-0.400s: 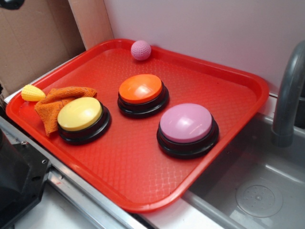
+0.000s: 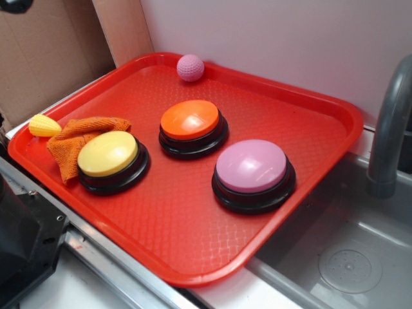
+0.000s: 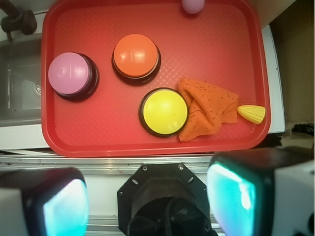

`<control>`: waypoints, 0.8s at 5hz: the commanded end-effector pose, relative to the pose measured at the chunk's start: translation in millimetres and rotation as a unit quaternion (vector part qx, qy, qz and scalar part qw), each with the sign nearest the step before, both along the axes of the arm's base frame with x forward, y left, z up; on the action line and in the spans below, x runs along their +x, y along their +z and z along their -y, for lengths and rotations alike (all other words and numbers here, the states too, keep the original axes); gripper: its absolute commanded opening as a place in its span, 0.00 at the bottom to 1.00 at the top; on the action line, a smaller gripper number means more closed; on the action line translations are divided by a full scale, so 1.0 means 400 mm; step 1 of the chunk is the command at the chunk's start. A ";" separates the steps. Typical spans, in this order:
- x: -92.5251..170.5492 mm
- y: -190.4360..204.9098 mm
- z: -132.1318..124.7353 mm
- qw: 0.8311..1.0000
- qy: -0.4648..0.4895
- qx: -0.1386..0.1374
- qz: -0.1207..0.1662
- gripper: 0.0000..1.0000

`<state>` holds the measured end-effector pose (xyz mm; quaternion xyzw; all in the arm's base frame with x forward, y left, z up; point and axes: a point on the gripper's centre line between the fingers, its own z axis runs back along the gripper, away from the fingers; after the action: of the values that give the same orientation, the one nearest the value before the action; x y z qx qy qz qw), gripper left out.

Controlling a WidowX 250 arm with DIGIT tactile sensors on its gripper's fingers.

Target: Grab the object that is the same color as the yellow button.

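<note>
Item: toy corn cob (image 2: 44, 125), yellow, lying on its side at the tray's (image 2: 193, 257) corner, just beside the orange cloth (image 2: 77, 141); whether they touch is unclear. Reference: yellow button (image 2: 107, 154), against the cloth's other edge. Also on tray: orange button (image 2: 190, 120), pink button (image 2: 251, 166), pink ball (image 2: 190, 67). Hand (image 3: 147, 201): fingers spread wide, empty, high above the tray's near rim. Status: nothing grasped; approach, descent and closing remain.

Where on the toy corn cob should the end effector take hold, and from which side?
Best across the thicker middle of the corn cob, coming from above. It lies flat at the tray edge, its tapered end pointing to the orange cloth, so pads closing on its long bumpy sides should avoid the cloth and rim.
</note>
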<state>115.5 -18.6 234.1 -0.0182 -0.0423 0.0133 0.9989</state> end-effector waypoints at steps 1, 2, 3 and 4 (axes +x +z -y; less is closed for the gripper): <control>0.043 -0.014 -0.061 0.987 0.158 -0.021 0.001 1.00; 0.061 -0.031 -0.100 0.964 0.265 -0.024 0.006 1.00; 0.094 -0.067 -0.163 0.923 0.384 -0.025 -0.014 1.00; 0.103 -0.096 -0.220 0.868 0.496 -0.022 -0.003 1.00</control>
<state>162.5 66.0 190.0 -0.0156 -0.0312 0.5096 0.8597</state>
